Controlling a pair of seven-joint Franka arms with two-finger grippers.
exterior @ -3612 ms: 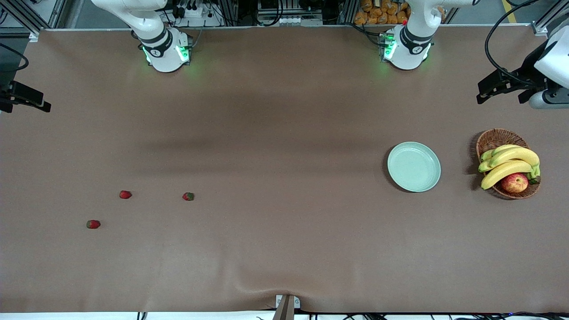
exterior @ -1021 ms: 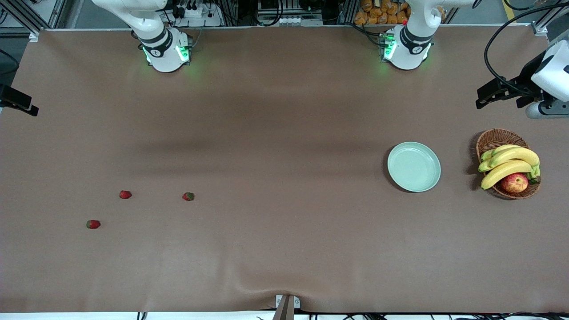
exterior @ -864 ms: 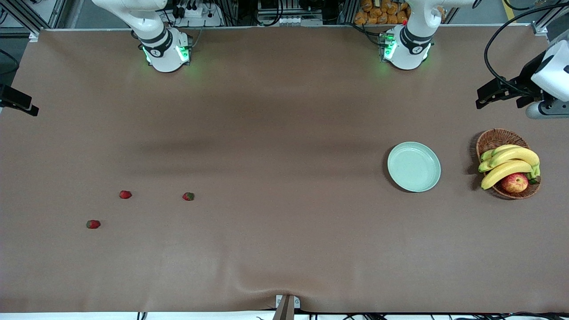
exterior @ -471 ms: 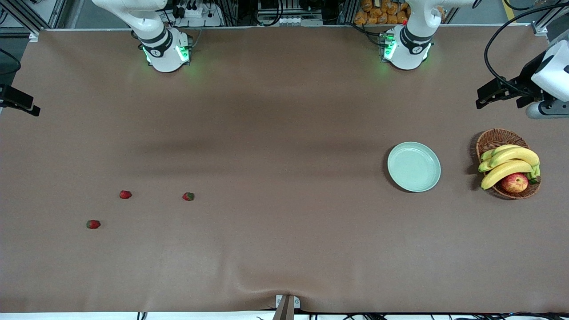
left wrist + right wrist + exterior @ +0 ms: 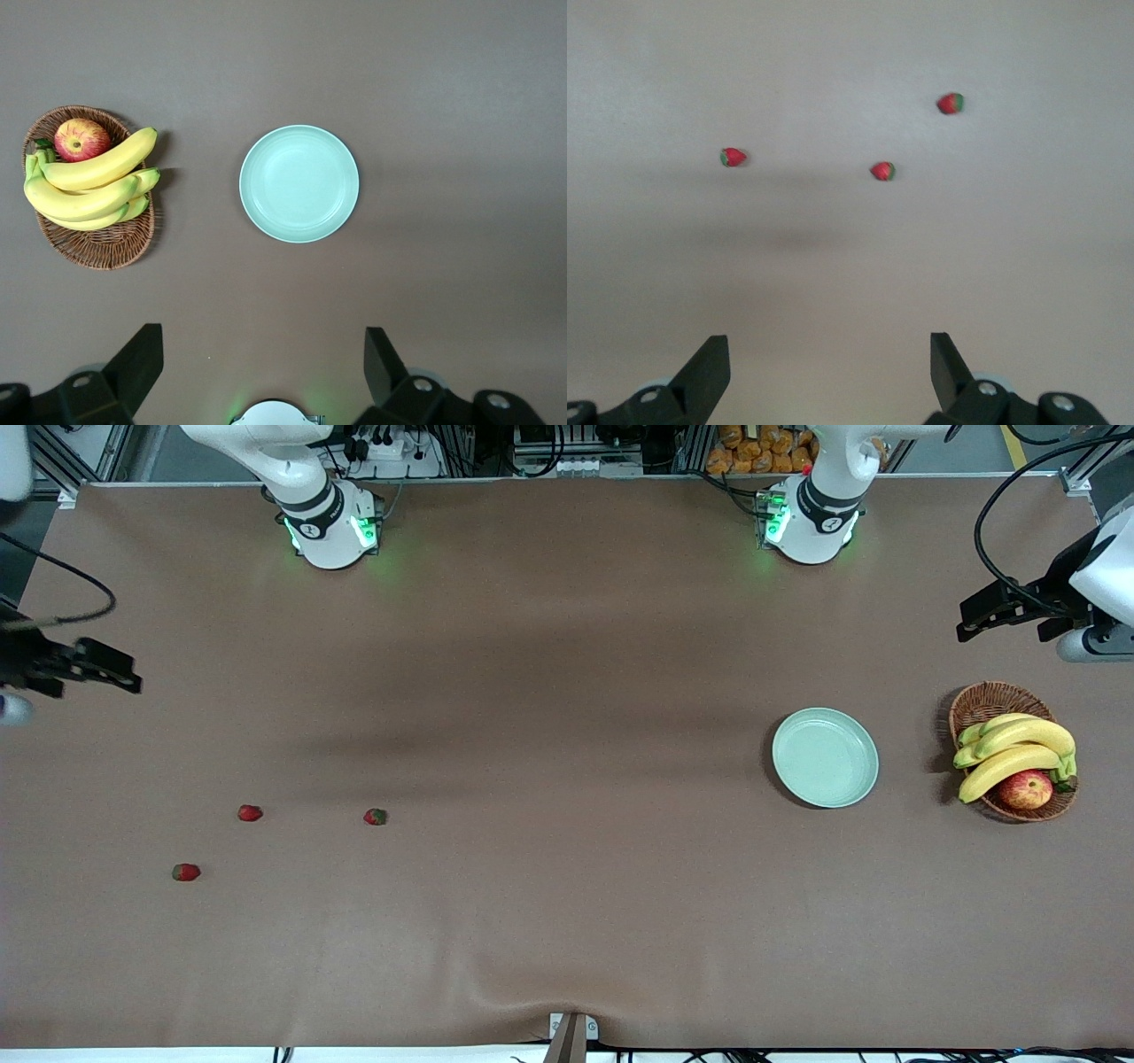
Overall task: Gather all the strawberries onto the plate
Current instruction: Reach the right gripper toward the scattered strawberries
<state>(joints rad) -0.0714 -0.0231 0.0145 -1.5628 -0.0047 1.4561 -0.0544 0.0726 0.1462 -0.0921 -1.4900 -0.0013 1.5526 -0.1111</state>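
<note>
Right arm: the right gripper [image 5: 120, 679] is swinging in over the desk [image 5: 567, 921] at the right arm's end, clearly farther onto the brown surface than half a second ago, when it was sitting at the very edge.
Right gripper state: its fingers [image 5: 709, 367] are spread wide with nothing between them.
Left arm: the left gripper [image 5: 974, 615] is waiting high over the left arm's end of the desk, having shifted only slightly; its fingers [image 5: 142, 363] are also wide apart and empty.
Strawberries: all three are lying exactly where they were, near the right arm's end. One strawberry [image 5: 375, 816] is sitting closest to the desk's middle, a second strawberry [image 5: 250, 812] beside it toward the right arm's end, and a third strawberry [image 5: 185, 872] nearest the front camera.
Plate: the mint-green plate [image 5: 864, 784] is sitting empty toward the left arm's end, well apart from the berries.
Basket: the wicker basket [image 5: 983, 701] with bananas [image 5: 1014, 748] and an apple [image 5: 1025, 789] is resting just beside the plate, untouched.
Meaning for the task: nothing is collected yet; the right arm looks to be starting its approach to the berries, with the first pick not yet made.
Writing: no brand, label or readable text is showing anywhere.
</note>
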